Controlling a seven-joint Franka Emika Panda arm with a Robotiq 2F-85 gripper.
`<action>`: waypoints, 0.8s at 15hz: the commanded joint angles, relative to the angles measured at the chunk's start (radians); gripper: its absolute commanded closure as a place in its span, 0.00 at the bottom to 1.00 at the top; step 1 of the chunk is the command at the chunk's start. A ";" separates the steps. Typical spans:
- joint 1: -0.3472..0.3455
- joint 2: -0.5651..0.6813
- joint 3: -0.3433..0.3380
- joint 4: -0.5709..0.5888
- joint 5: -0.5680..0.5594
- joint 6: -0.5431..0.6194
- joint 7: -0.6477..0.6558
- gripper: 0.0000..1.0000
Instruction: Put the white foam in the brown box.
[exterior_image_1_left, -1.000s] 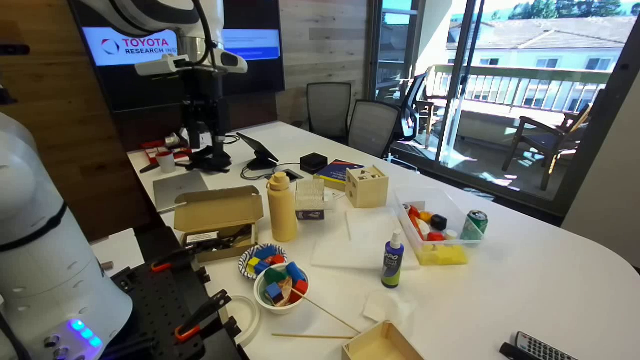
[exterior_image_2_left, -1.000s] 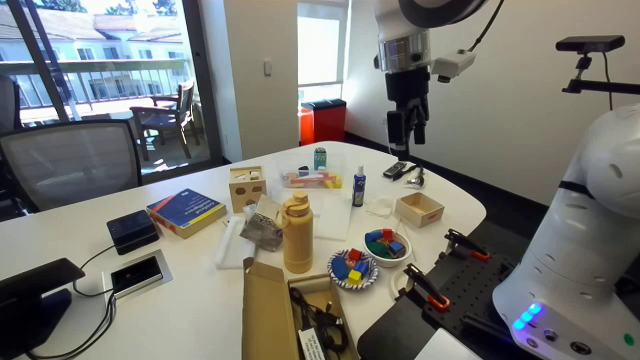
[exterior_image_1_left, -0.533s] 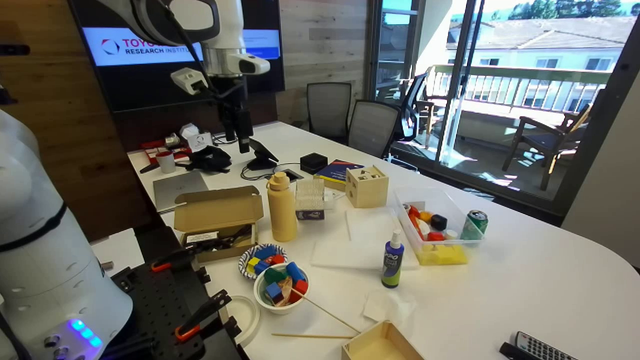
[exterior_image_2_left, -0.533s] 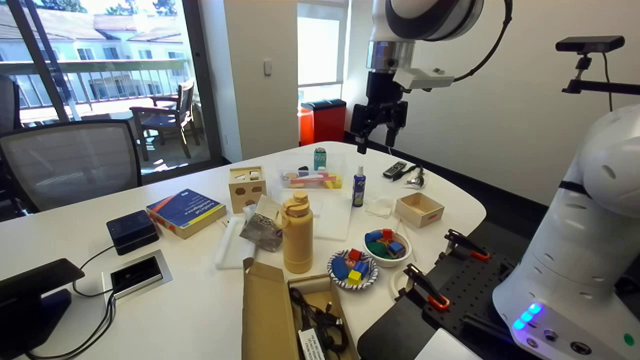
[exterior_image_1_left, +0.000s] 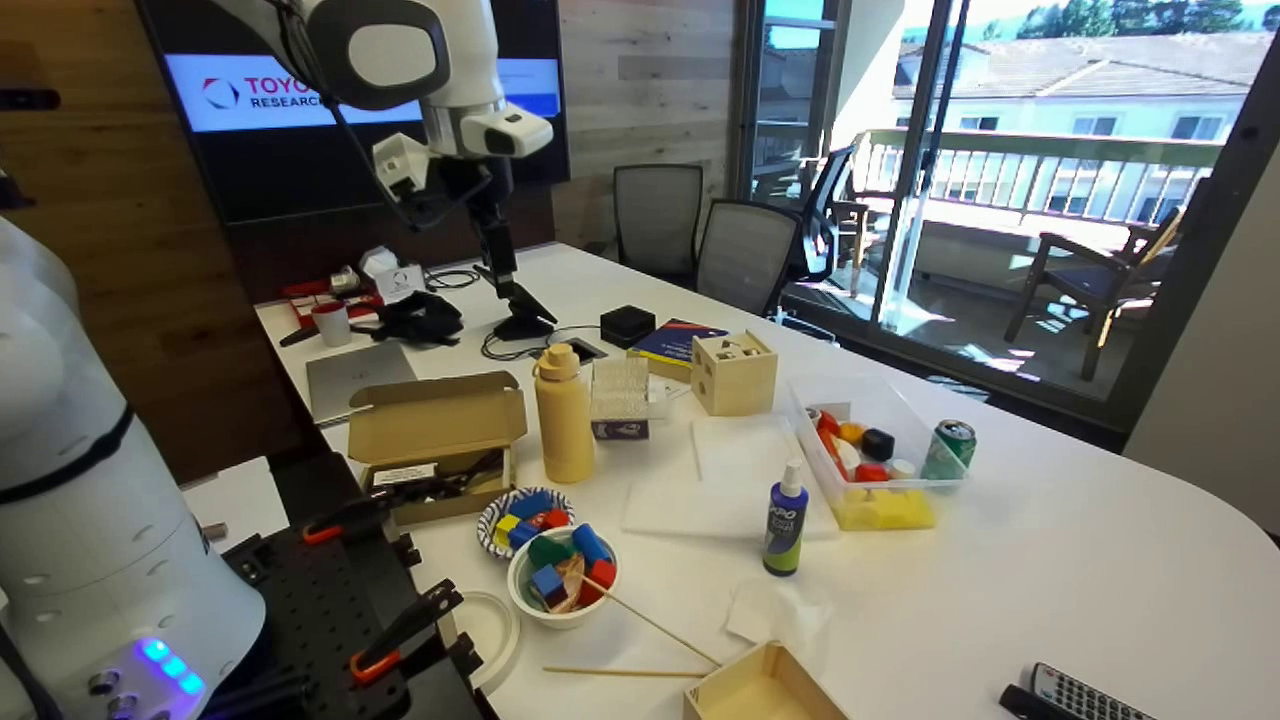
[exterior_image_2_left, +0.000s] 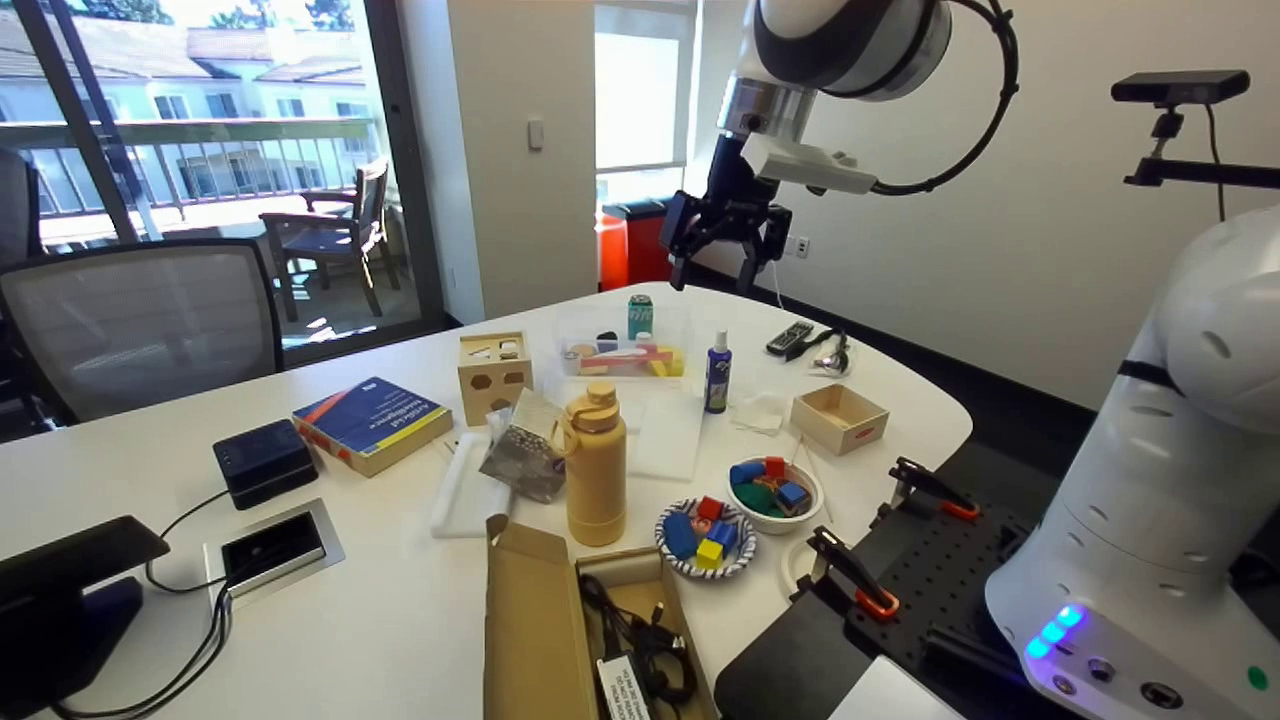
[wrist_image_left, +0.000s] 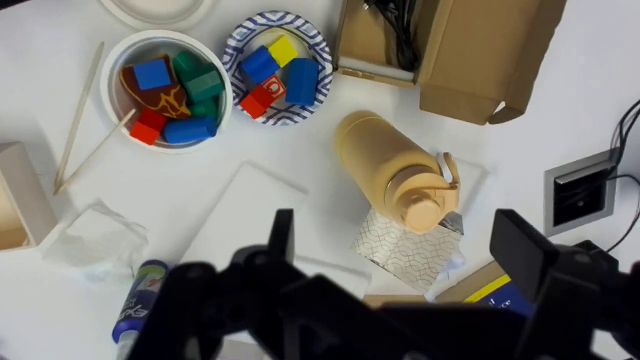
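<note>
"Where's the white foam?"
"Flat on the desk, lower than the tool, apart from the brown box, also lower."
"And the tool?"
"The wrist view shows its fingers spread wide; in an exterior view, in front of a wall screen, they overlap."

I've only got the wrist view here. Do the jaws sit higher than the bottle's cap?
Observer: Apparently yes: in both exterior views the jaws hang above the top of the bottle.
Operator: What's in the part of the brown box I can't see?
Observer: An exterior view shows a white label with black print in there.
Operator: And that white corner just past the bottle?
Observer: Most likely one end of the long white bar, probably foam, that an exterior view shows lying flat.
</note>
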 joint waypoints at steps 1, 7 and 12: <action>-0.003 0.004 0.008 -0.009 0.053 0.025 0.059 0.00; -0.005 0.009 0.014 -0.011 0.082 0.034 0.114 0.00; 0.027 0.010 -0.007 0.001 0.137 0.015 0.006 0.00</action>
